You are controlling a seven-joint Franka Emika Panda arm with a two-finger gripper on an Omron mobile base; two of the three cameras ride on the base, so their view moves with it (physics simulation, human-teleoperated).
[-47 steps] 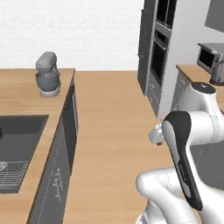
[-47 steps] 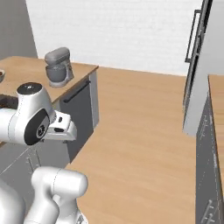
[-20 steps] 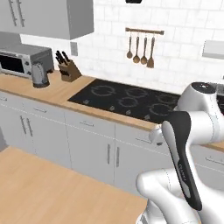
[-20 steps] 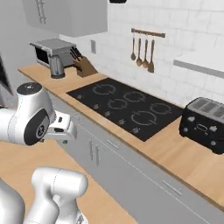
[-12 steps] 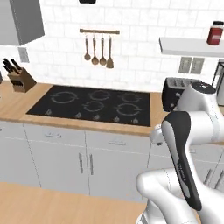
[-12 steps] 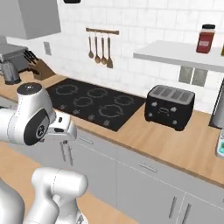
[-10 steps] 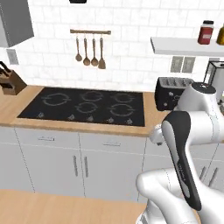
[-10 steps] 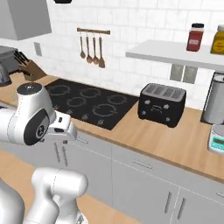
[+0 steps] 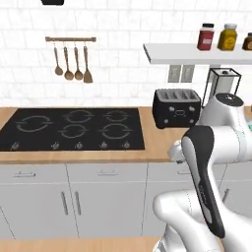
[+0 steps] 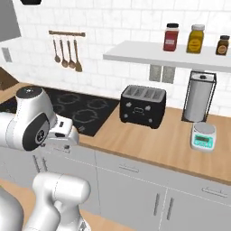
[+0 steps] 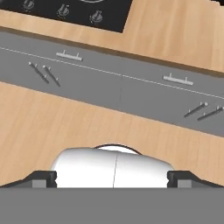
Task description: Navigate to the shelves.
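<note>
The shelves are a long white wall board point(image 9: 197, 53) point(image 10: 162, 54) above the counter, bearing a red jar point(image 9: 206, 37) point(image 10: 171, 37) and a yellow jar point(image 9: 228, 38) point(image 10: 196, 39). A black toaster point(image 9: 176, 107) point(image 10: 142, 106) stands below its left part. My arm is folded close to the base in front of the counter. In the hand view my gripper point(image 11: 113, 179) points down at the wooden floor and grey cabinet fronts point(image 11: 131, 92). Its fingertips point(image 11: 43, 178) stand wide apart, open, with nothing between them.
A black cooktop point(image 9: 74, 128) point(image 10: 85, 110) lies left of the toaster, under a wooden rail point(image 9: 70, 39) with hanging spoons and a spatula. A metal canister in a wire frame point(image 10: 197, 97) and a small kitchen scale point(image 10: 203, 135) stand at the right.
The whole picture has shifted: the base turned away from the island and slid right along the counter. Shelf, toaster and jars now sit nearer and more central. The arm's pose is unchanged.
</note>
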